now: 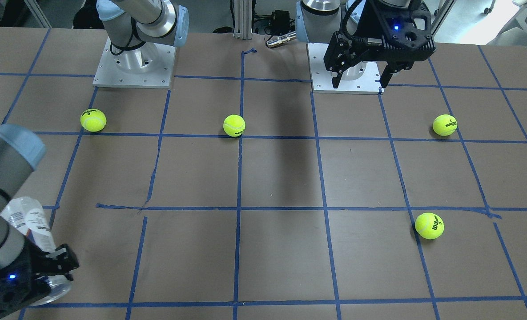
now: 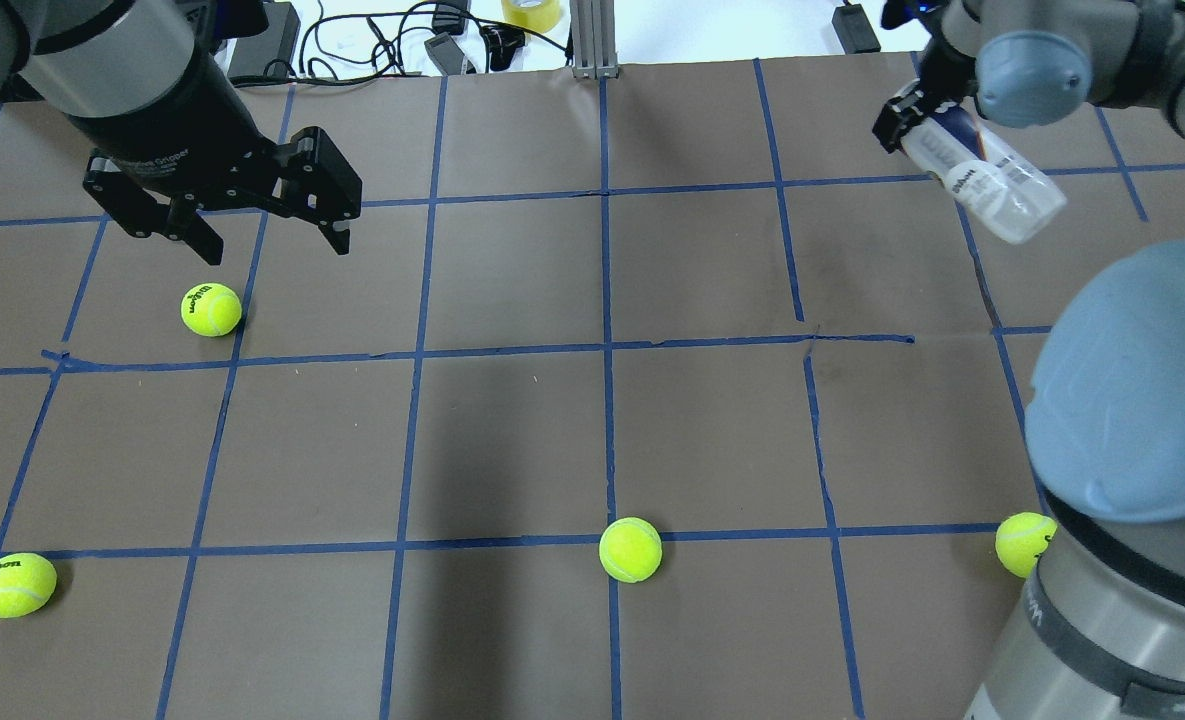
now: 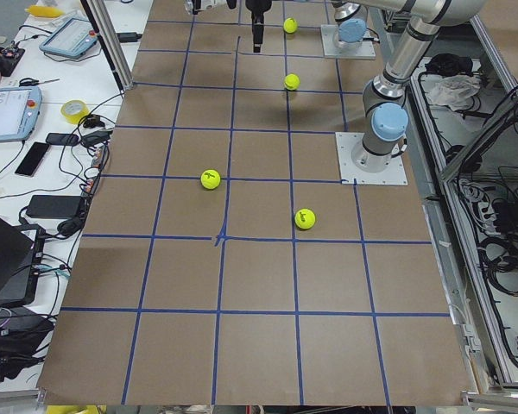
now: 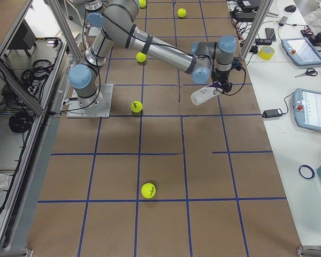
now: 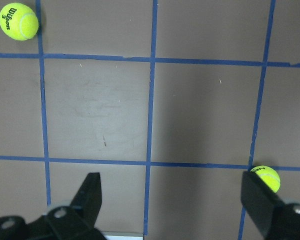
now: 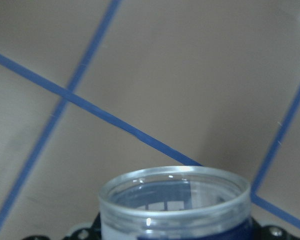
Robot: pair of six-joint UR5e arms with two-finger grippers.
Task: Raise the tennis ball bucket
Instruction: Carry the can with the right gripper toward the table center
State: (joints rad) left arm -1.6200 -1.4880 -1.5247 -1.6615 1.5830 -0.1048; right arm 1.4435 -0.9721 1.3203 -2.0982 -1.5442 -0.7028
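Note:
The tennis ball bucket (image 2: pixel 987 185) is a clear plastic tube with a white and dark blue label. My right gripper (image 2: pixel 910 112) is shut on it near its open end and holds it tilted above the table at the far right. It also shows in the front-facing view (image 1: pixel 28 222), in the right side view (image 4: pixel 203 95), and its silvery-clear rim fills the bottom of the right wrist view (image 6: pixel 175 192). My left gripper (image 2: pixel 272 245) is open and empty, hovering above the table's left part, and shows in the front-facing view (image 1: pixel 361 82) too.
Several yellow-green tennis balls lie loose on the brown, blue-taped table (image 2: pixel 512 440): one just below the left gripper (image 2: pixel 211 309), one near left (image 2: pixel 16 584), one near centre (image 2: pixel 630 549), one near right (image 2: pixel 1024 544). Cables and devices lie beyond the far edge.

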